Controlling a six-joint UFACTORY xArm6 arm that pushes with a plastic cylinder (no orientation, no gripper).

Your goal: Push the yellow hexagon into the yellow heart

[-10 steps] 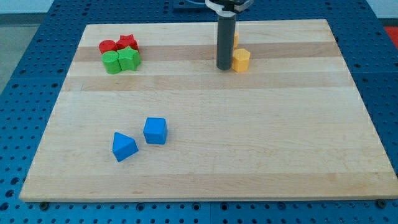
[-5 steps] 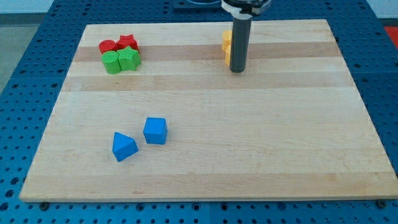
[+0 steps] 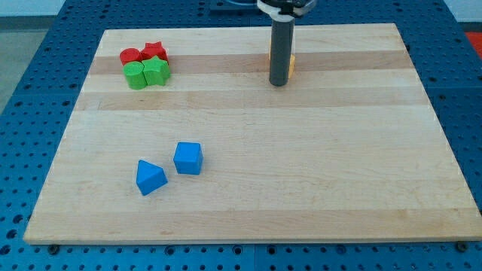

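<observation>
My rod comes down from the view's top, and my tip [image 3: 279,83] rests on the board at the upper middle. The two yellow blocks stand right behind the rod and are almost fully hidden. A yellow sliver [image 3: 293,66] shows at the rod's right edge, likely the yellow hexagon. A thinner yellow sliver [image 3: 270,55] shows at its left edge, likely the yellow heart. I cannot tell whether the two touch each other.
A red and green cluster sits at the upper left: two red blocks [image 3: 143,53] above a green cylinder [image 3: 135,75] and a green block [image 3: 156,71]. A blue cube [image 3: 187,158] and a blue wedge [image 3: 150,177] lie at the lower left. The board's far edge [image 3: 339,25] is close behind the yellow blocks.
The rod swung from the hexagon's left round to its right and is now in front of it. The hexagon slid left and up towards the heart; both are now hidden behind the rod.
</observation>
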